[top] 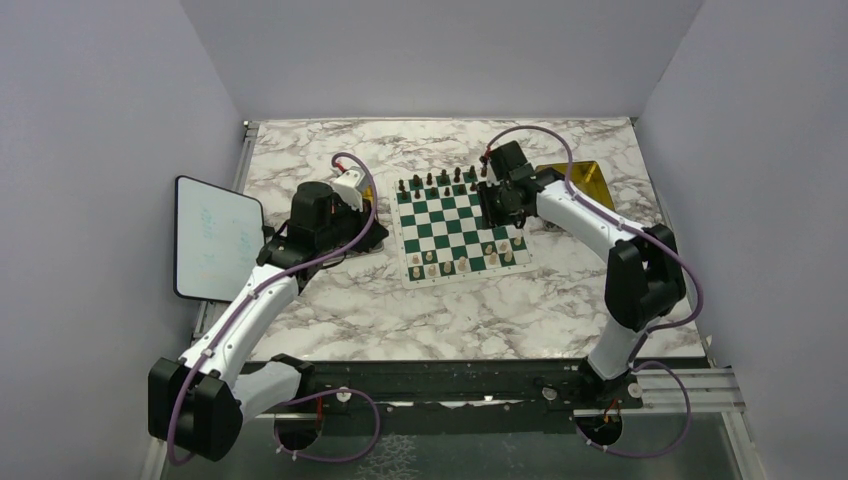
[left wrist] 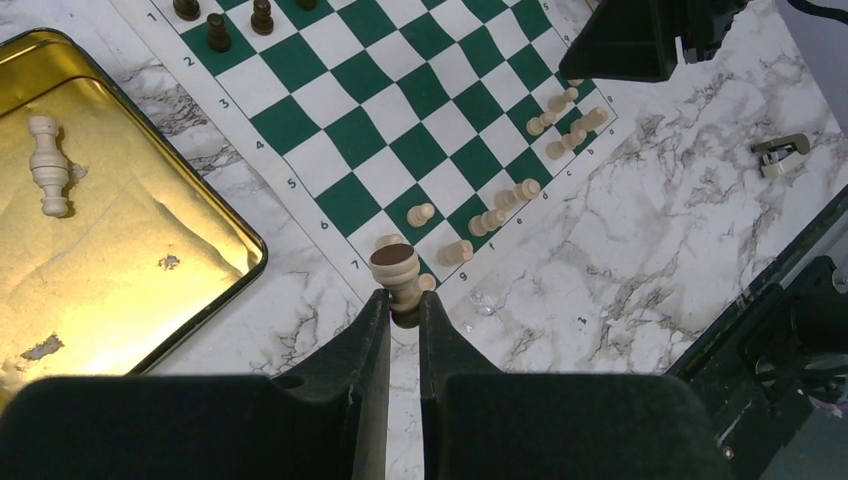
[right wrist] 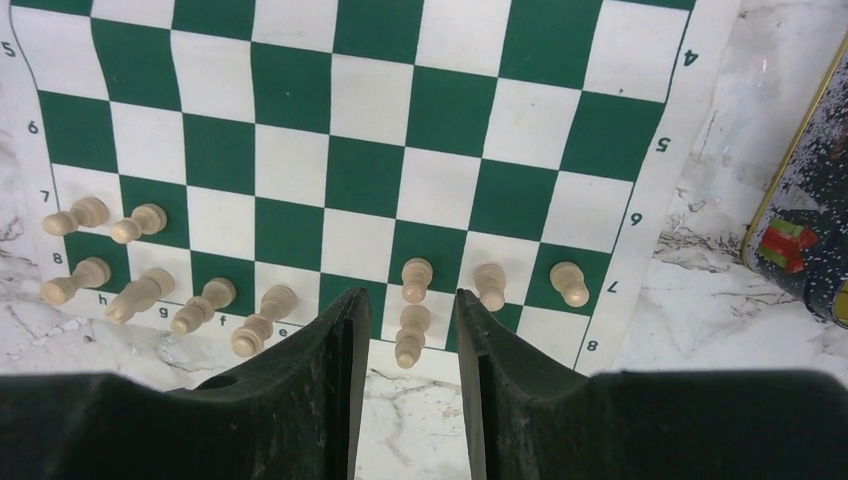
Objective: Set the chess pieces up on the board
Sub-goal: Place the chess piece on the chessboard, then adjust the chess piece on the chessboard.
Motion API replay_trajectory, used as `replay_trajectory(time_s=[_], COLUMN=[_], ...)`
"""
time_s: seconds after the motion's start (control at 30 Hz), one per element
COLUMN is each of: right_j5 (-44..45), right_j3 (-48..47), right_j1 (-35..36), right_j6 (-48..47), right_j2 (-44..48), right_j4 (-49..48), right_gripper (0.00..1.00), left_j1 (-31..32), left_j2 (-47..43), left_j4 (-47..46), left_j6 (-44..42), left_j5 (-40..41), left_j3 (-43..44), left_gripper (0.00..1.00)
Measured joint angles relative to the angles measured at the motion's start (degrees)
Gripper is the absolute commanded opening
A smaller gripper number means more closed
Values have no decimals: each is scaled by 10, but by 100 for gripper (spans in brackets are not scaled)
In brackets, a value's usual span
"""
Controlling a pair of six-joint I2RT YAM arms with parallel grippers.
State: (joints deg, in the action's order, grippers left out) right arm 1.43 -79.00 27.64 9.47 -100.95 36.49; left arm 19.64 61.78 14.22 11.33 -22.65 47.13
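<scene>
Cream chess piece (left wrist: 395, 275), pinched by left gripper (left wrist: 404, 300), long axis along the fingers, base toward board (left wrist: 400, 110) corner, lower centre; right gripper (right wrist: 407, 300) part open above the board.

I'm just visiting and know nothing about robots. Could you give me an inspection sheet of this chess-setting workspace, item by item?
Surface: marble-patterned table, with the board lying flat on it.
Job's things: cream chess pieces stand on the board's near rows; a lone piece lies in the gold tray.
Clutter: dark pieces on the far rows, white tablet, second gold tray, small grey clip.
Grippers: left gripper shut on a cream piece by the board's corner; right gripper part open above the board.
Cables: purple cables loop along both arms.
Surroundings: plain pale walls on three sides.
</scene>
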Motion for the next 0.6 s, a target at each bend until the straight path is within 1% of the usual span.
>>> replay_trajectory(time_s=[0.1,0.43,0.6], right_j5=[0,-7,-17], right_j3=[11,36,36], right_j1=[0,0,0], right_j6=[1,1,0], right_j2=[0,-34,-52], right_j4=[-3,-9,-11], right_gripper=[37,36,33], left_j1=[0,0,0], left_j2=[-8,-19,-19], left_j4=[0,1,1], left_j6=[-1,-11,-15], left_j5=[1,3,3], left_j3=[0,-10,-11], left_gripper=[0,0,0])
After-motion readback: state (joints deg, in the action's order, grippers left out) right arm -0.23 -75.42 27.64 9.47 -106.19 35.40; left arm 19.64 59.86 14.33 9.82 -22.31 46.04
